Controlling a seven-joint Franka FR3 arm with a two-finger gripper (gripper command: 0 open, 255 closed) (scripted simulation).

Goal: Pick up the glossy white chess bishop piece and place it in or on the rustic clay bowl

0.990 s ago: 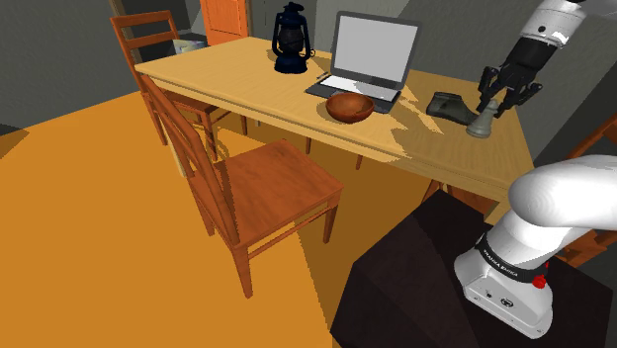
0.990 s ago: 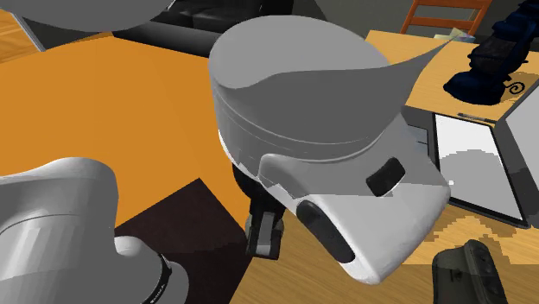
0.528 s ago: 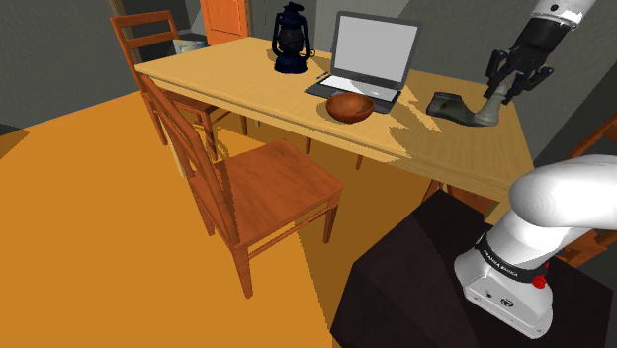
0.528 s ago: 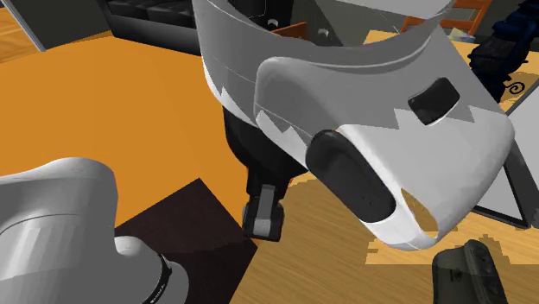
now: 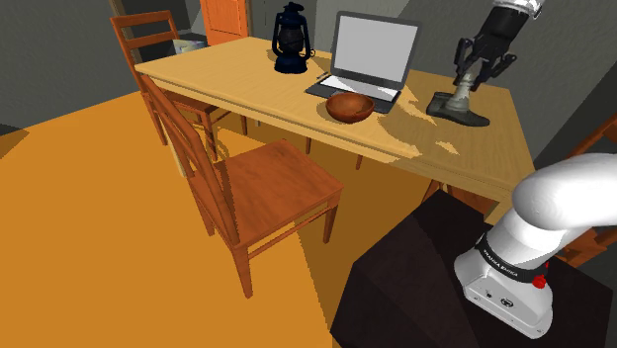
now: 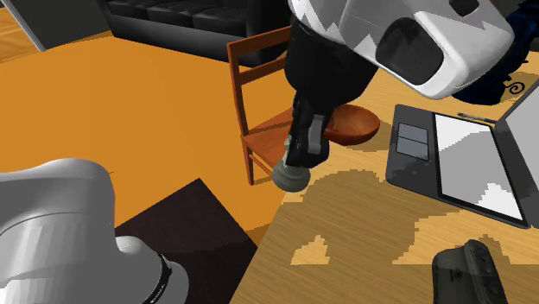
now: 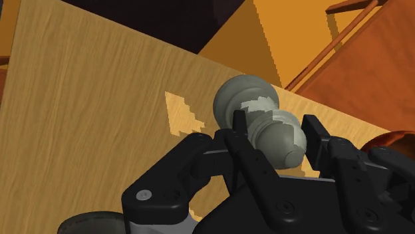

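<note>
The bishop (image 5: pixel 462 93) is a pale grey-white turned piece with a round base. My gripper (image 5: pixel 479 65) is shut on it and holds it in the air above the table's right part in the shoulder view. In the wrist view the bishop (image 7: pixel 259 121) sits clasped between the two black fingers (image 7: pixel 238 141), base pointing away from the hand. The second exterior view has the gripper (image 6: pixel 307 145) with the bishop's base (image 6: pixel 292 175) over the table edge. The reddish-brown clay bowl (image 5: pixel 350 106) stands in front of the laptop, to the left of the gripper; the same bowl (image 6: pixel 350 126) lies just beyond the gripper.
An open laptop (image 5: pixel 371 54) and a dark lantern (image 5: pixel 289 40) stand at the back of the wooden table (image 5: pixel 247 74). A dark grey object (image 5: pixel 458 107) lies on the table off to the side of the held bishop. A wooden chair (image 5: pixel 267 183) stands before the table, another (image 5: pixel 148 40) at its far end.
The gripper rose off the table with the bishop and carried it to the shoulder view's left, from near the table's right corner to in front of the dark grey object.
</note>
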